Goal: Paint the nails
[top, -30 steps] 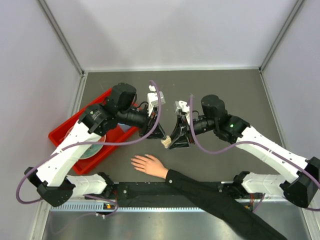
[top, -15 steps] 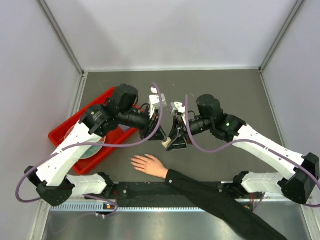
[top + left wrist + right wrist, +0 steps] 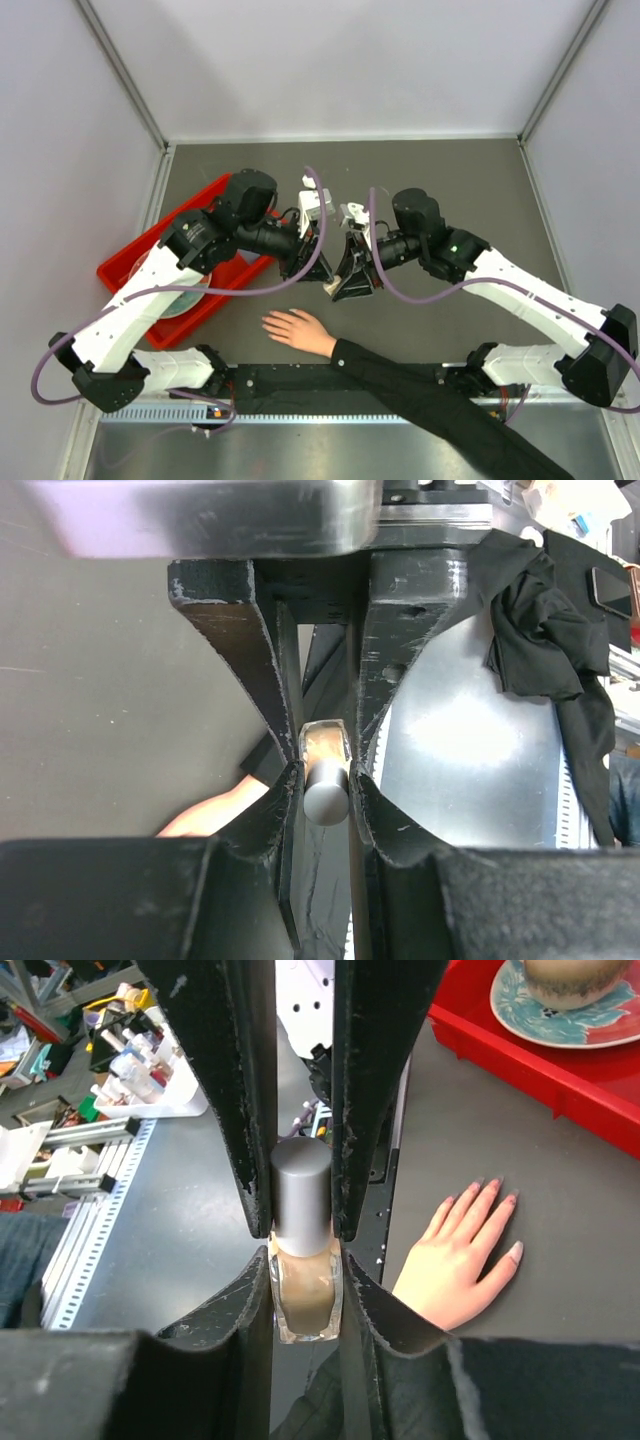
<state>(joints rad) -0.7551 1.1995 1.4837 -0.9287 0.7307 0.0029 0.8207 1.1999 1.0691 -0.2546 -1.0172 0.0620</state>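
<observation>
Glass bottle [image 3: 305,1300], matt grey cap [image 3: 300,1195], scuffed black jaws, glossy red tray [image 3: 560,1090], cloth sleeve [image 3: 430,392].

Right gripper [image 3: 303,1265] was clamped on the glass body of the nail polish bottle [image 3: 305,1305], tan polish inside. A second pair of black fingers [image 3: 240,1110] came in from the far side and pinched the grey cap [image 3: 300,1195]. To the right in this view, the hand [image 3: 455,1260] lay palm down on the dark table [image 3: 560,1210], fingers spread, nails [image 3: 516,1250] pale pink. Far right: red tray [image 3: 560,1075] holding a teal patterned plate [image 3: 600,1020]. Far left: blurred bench clutter.
</observation>
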